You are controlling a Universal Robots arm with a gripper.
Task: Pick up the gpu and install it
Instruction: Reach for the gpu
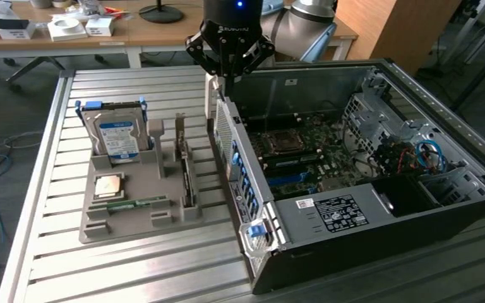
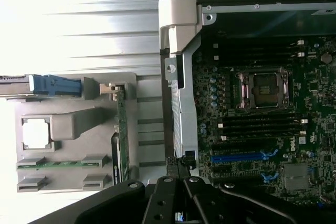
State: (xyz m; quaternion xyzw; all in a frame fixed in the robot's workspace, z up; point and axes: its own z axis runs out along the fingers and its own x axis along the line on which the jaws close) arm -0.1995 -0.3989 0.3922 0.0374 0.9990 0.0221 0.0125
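Black robot gripper [image 1: 225, 76] hovering empty, fingers pressed together, above open black computer case [image 1: 394, 230], thin dark gpu card [image 1: 187, 173] standing in grey plastic tray [image 1: 137, 183] below it.

- Tabletop [image 1: 141, 271]: silvery metal, ribbed in long parallel slats.
- Tray [image 1: 129, 227]: plain grey.
- Hard drive [image 1: 118, 136]: silver, with a blue-and-white label and blue clips at its sides.
- Gpu [image 1: 187, 180]: dark, green along its edge.
- Memory stick [image 1: 133, 203]: green.
- Case [image 1: 352, 255]: black outside, grey metal inside, with a white label.
- Motherboard [image 1: 310, 158]: dark green, with blue and black slots.
- Cables [image 1: 426, 154]: blue and red.
- Tool [image 1: 228, 74]: black.
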